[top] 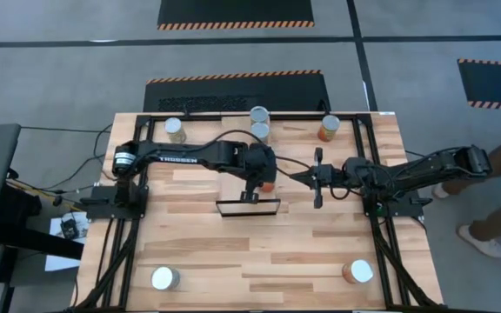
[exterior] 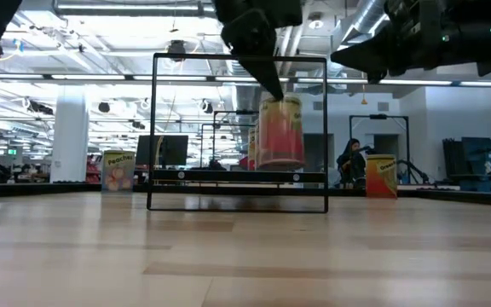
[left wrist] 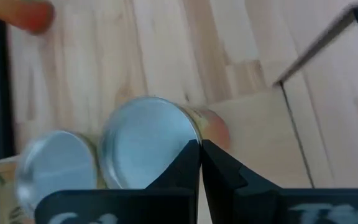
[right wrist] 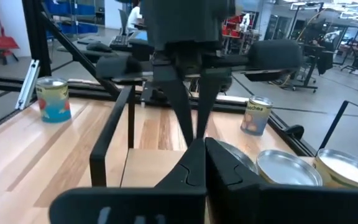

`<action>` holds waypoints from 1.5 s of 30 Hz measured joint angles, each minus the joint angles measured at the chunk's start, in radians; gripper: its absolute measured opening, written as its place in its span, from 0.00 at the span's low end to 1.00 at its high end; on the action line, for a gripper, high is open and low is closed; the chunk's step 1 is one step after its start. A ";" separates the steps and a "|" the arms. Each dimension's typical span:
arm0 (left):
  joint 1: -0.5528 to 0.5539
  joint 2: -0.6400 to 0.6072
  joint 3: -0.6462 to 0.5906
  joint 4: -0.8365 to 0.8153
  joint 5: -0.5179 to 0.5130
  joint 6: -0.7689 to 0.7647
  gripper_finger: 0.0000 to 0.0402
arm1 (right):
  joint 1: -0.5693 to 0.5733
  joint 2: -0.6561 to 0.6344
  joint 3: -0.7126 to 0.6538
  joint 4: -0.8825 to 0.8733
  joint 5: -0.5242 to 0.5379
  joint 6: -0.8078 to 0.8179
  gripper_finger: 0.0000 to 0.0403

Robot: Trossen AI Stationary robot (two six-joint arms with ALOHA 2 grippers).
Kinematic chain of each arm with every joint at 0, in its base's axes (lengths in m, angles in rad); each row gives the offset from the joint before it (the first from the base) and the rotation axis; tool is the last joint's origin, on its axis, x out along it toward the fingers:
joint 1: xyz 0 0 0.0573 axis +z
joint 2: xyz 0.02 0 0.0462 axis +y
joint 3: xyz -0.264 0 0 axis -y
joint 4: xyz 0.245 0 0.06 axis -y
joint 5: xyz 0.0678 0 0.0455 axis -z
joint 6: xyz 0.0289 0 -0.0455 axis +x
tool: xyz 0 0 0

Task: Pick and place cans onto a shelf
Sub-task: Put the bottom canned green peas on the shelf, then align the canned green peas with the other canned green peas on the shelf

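Low view showed my left fingers [exterior: 271, 85] shut and empty at the top of a can [exterior: 280, 132] standing on the shelf [exterior: 237, 176]. My right fingers [top: 317, 177], pressed together, waited beside.

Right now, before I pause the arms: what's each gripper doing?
Left gripper: closed, holding nothing, at the top of a can on the shelf.
Right gripper: closed, holding nothing, beside it.

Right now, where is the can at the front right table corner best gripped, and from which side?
Grip the can across its curved side, just under the top, coming straight down from above. It stands upright and alone, with bare table all round, leaving room on either side.
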 joint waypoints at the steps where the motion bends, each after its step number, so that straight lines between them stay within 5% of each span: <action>1: 0.000 0.000 0.001 0.003 -0.005 -0.001 0.00 | 0.000 0.000 0.000 0.002 0.000 0.001 0.02; 32: 0.013 0.009 0.002 -0.032 -0.005 -0.084 0.00 | 0.000 0.000 0.000 0.008 -0.001 0.020 0.02; 45: 0.010 0.007 0.003 -0.013 -0.002 -0.091 0.12 | 0.000 0.000 0.000 0.008 -0.001 0.020 0.03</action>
